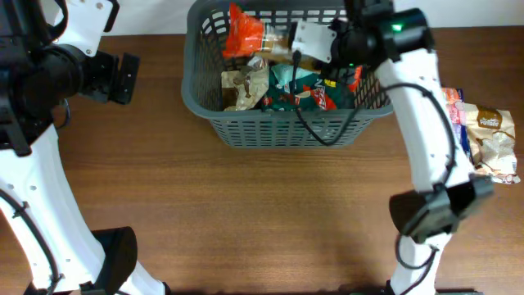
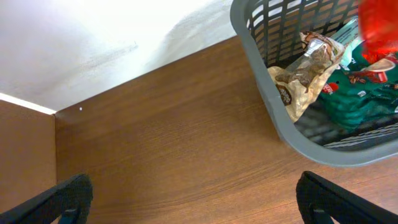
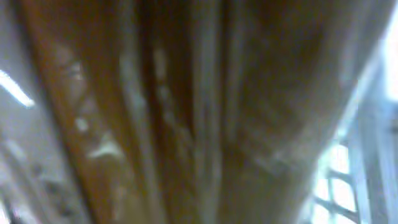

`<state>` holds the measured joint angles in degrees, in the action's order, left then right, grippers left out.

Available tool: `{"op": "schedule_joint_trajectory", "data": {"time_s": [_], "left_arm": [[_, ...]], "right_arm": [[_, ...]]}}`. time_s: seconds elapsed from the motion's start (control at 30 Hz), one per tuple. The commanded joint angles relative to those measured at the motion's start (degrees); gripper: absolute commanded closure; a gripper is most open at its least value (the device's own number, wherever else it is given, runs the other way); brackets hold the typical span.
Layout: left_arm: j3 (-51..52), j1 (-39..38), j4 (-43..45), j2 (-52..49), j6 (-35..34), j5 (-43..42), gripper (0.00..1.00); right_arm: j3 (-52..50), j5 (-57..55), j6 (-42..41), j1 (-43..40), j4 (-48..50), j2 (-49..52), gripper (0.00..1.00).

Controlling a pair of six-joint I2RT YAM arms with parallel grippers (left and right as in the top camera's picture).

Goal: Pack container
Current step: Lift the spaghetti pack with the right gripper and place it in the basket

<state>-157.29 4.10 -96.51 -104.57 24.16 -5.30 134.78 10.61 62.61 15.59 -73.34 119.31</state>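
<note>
The dark grey slotted container (image 1: 282,131) stands at the back middle of the table and holds a tan pack (image 1: 241,86) and green packs (image 1: 299,90). My right gripper (image 1: 278,51) reaches over the container from the right, shut on a brown snack pack (image 1: 274,39). That pack fills the blurred right wrist view (image 3: 186,112) and hides the fingers. My left gripper (image 1: 124,78) is open and empty, left of the container. The left wrist view shows its spread fingers (image 2: 199,208) over bare wood and the container's corner (image 2: 280,118).
Several more snack packs (image 1: 483,131) lie at the table's right edge. A white wall (image 2: 93,37) runs behind the table. My right arm crosses the table's right side from the front to the container.
</note>
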Motion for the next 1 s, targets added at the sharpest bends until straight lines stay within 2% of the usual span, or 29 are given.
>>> {"op": "schedule_joint_trajectory", "data": {"time_s": [0.0,0.07,0.1,0.17,0.33,0.53,0.77,0.87,0.97], "left_arm": [[-0.04,0.20,-0.13,0.13,-0.57,0.22,0.01],[-0.04,0.20,-0.15,0.13,-0.55,0.22,0.01],[-0.04,0.20,-0.13,0.13,-0.57,0.22,0.01],[-0.04,0.20,-0.15,0.13,-0.55,0.22,0.01],[-0.04,0.20,-0.15,0.13,-0.55,0.22,0.01],[-0.04,0.20,-0.13,0.13,-0.55,0.22,0.01],[-0.04,0.20,-0.15,0.13,-0.55,0.22,0.01],[-0.04,0.20,-0.13,0.13,-0.57,0.22,0.01],[-0.04,0.20,-0.13,0.13,-0.55,0.22,0.01]], "right_arm": [[1.40,1.60,-0.96,0.20,0.90,1.97,0.96],[1.40,1.57,-2.21,0.44,0.72,3.76,0.96],[1.40,1.62,-3.56,0.55,0.76,4.52,0.91],[1.40,1.57,-5.05,0.96,0.76,5.11,0.72],[1.46,-0.48,-6.97,1.99,1.31,5.18,0.57],[5.20,-3.82,-24.13,2.01,0.00,2.97,0.57],[10.29,-5.11,-29.70,1.73,-1.92,-8.04,0.46],[10.29,-11.65,-36.76,0.39,-1.16,-14.82,0.45],[9.55,-12.17,-41.57,-3.37,-1.20,-20.87,0.45]]}}
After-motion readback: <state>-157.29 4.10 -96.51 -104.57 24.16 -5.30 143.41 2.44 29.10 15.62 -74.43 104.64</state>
